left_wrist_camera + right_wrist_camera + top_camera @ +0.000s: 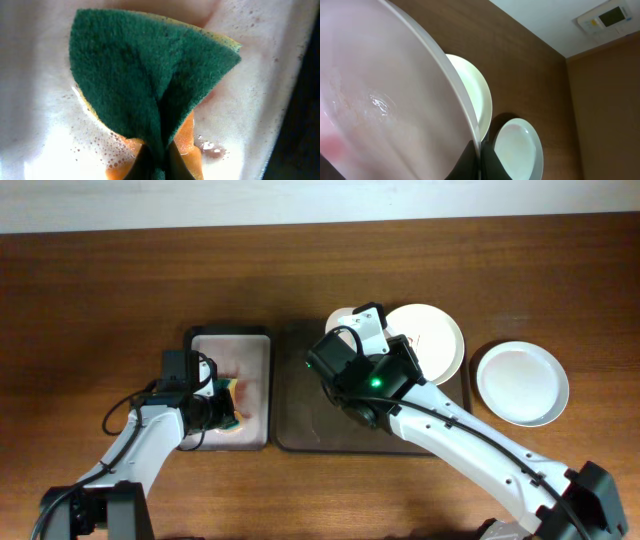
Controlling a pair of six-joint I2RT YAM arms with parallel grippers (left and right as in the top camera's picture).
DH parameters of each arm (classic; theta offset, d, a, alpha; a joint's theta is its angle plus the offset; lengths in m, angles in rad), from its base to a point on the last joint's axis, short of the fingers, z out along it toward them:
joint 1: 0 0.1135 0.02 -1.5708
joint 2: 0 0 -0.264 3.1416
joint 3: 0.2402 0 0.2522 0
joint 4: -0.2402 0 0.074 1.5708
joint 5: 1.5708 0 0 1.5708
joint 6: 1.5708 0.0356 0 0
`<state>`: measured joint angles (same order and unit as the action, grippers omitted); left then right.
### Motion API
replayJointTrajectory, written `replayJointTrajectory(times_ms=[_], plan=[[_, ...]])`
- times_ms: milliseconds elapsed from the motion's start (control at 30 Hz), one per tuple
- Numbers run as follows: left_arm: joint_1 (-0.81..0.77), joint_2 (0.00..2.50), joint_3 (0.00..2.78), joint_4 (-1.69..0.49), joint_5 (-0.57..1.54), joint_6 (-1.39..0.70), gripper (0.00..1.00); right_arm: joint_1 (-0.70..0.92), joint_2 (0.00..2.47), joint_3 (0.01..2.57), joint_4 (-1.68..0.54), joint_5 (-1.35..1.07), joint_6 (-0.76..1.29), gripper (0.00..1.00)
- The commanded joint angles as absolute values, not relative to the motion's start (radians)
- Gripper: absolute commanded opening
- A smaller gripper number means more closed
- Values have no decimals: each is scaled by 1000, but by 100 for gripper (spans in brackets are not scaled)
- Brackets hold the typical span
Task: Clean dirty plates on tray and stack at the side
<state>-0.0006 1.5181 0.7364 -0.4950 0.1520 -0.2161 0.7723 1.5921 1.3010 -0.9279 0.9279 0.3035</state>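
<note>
My left gripper (160, 167) is shut on a green and orange sponge (150, 75), folded between its jaws over the foamy water of the white basin (230, 333). In the overhead view it sits just below the basin's middle. My right gripper (480, 157) is shut on the rim of a wet white plate (375, 95) and holds it tilted above the brown tray (300, 415). Only an edge of that plate (339, 319) shows in the overhead view. A second plate (437, 340) lies on the tray's far right. A third plate (520, 383) rests on the table to the right.
The basin (280, 60) stands just left of the tray. My right arm (450, 435) crosses the tray's front right corner. In the right wrist view the tray plate (472, 95) and the side plate (517, 150) lie beyond the held one.
</note>
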Motion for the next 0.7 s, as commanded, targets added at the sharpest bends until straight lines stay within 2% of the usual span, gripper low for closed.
replayJointTrajectory(times_ms=[0, 33, 100, 200, 400, 467, 567, 667], plan=[[3, 1503, 823, -498, 96, -207, 43, 773, 1532, 1315, -916, 973, 323, 4], [3, 1503, 837, -498, 96, -207, 59, 773, 1524, 1315, -910, 973, 323, 4], [3, 1503, 839, -495, 91, -207, 67, 772, 1515, 1315, -908, 973, 323, 4], [3, 1504, 839, -479, 1, -207, 70, 772, 1515, 1315, -903, 961, 323, 4], [3, 1573, 839, -365, -3, -207, 74, 772, 1515, 1315, -882, 939, 323, 4], [3, 1595, 839, -340, 11, -207, 71, 772, 1515, 1315, -882, 935, 323, 4], [-2, 1633, 839, -307, 27, -207, 61, 772, 1515, 1315, -882, 924, 323, 4], [-2, 1657, 839, -288, 41, -207, 37, 772, 1515, 1315, -883, 924, 323, 4]])
